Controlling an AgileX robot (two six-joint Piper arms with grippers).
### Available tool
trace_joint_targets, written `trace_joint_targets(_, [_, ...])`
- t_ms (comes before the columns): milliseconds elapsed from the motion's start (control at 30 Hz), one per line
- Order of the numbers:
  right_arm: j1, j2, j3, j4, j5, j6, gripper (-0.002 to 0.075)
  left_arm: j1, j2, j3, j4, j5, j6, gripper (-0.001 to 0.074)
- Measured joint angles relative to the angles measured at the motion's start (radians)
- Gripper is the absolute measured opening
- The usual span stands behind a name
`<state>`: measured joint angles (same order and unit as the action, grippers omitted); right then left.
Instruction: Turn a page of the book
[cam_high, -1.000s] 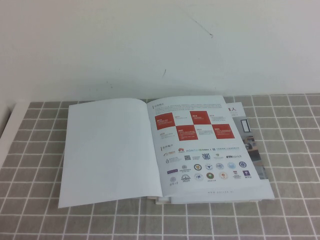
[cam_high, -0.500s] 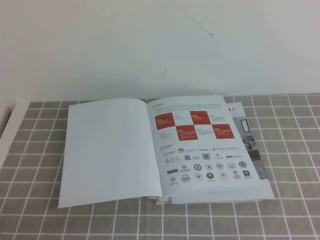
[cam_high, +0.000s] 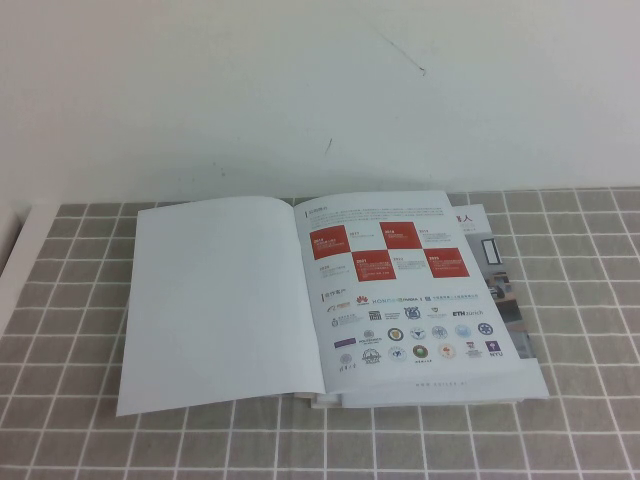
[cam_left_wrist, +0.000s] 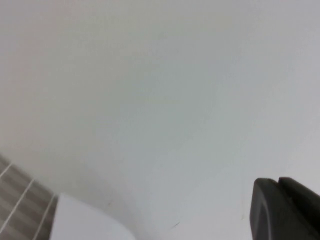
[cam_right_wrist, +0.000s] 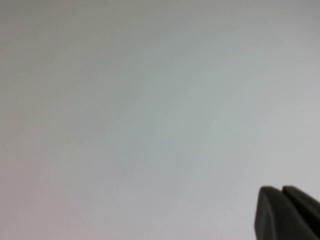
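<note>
The book (cam_high: 330, 300) lies open on the grey checked cloth in the high view. Its left side is a blank white sheet (cam_high: 220, 300). The page (cam_high: 410, 295) on the right lies flat and shows red squares and rows of small logos. Neither arm shows in the high view. My left gripper (cam_left_wrist: 278, 182) shows only as dark fingertips pressed together, facing the white wall, far from the book. My right gripper (cam_right_wrist: 281, 189) looks the same, shut and empty, facing plain white wall.
A larger printed piece with grey photos (cam_high: 507, 285) sticks out from under the book's right side. The white wall (cam_high: 320, 90) rises behind the table. The cloth (cam_high: 580, 400) lies bare around the book; a strip of it shows in the left wrist view (cam_left_wrist: 20, 200).
</note>
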<state>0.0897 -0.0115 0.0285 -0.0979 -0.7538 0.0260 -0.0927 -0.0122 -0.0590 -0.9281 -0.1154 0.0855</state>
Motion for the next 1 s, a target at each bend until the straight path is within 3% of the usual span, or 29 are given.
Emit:
trace_joint_targets(167, [0.000, 0.000, -0.095, -0.115, -0.032, 0.053, -0.0003, 0.000, -0.002, -0.225, 0.137, 0.041, 0.001, -0.0004])
trace_joint_targets(300, [0.000, 0.000, -0.290, -0.184, 0.077, 0.094, -0.0003, 0.000, -0.004, -0.397, 0.254, 0.044, 0.037, -0.0004])
trace_joint_targets(433, [0.000, 0.013, -0.531, -0.200, 0.387, 0.208, -0.0003, 0.000, 0.055, -0.559, 0.383, 0.115, 0.092, -0.0004])
trace_joint_targets(633, [0.000, 0.205, -0.836, -0.259, 0.911, 0.220, -0.0003, -0.002, 0.289, -0.784, 0.479, 0.408, 0.243, -0.0004])
trace_joint_targets(867, [0.000, 0.470, -1.007, -0.239, 1.453, 0.214, -0.0003, -0.051, 0.538, -0.847, 0.493, 0.605, 0.287, -0.0004])
trace_joint_targets(1000, [0.000, 0.560, -1.009, -0.232, 1.622, 0.160, -0.0003, -0.069, 0.659, -0.847, 0.493, 0.665, 0.259, -0.0004])
